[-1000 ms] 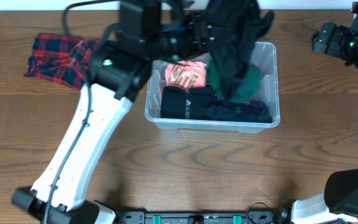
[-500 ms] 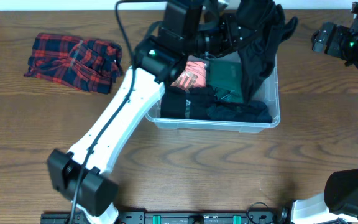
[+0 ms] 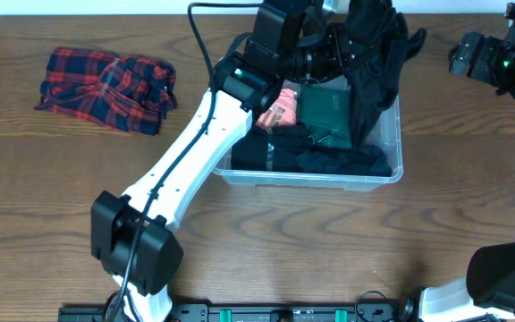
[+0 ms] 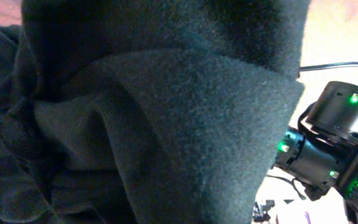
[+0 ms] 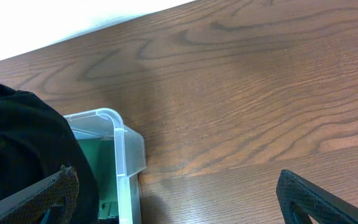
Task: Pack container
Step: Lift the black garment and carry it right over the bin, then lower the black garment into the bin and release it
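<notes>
The container [image 3: 311,180] sits on the desk [image 3: 284,250] a little right of centre and towards the far edge, clear plastic, with its long side facing the robot's bases. It already holds clothes: a black folded piece [image 3: 268,148] at the front left, a dark bundle [image 3: 347,162] beside it along the front wall, a pink garment [image 3: 278,109] behind on the left, and a green garment [image 3: 324,111] next to that. Over the far right part of the bin hangs a black garment [image 3: 375,76], gathered at the top and trailing down so that its lower end reaches in among the packed clothes. It hangs from the left gripper [image 3: 340,45], which reaches in from the left across the far rim – its jaws are clamped on that cloth, though the fingers themselves are buried in it, and the left wrist view is almost wholly filled with dark fabric. The right gripper [image 5: 178,186] hovers well off to the right of the bin, near the far right corner of the desk, its jaws spread wide and holding nothing. A red and navy plaid shirt [image 3: 105,87] lies crumpled on the desk well to the left of the container.
</notes>
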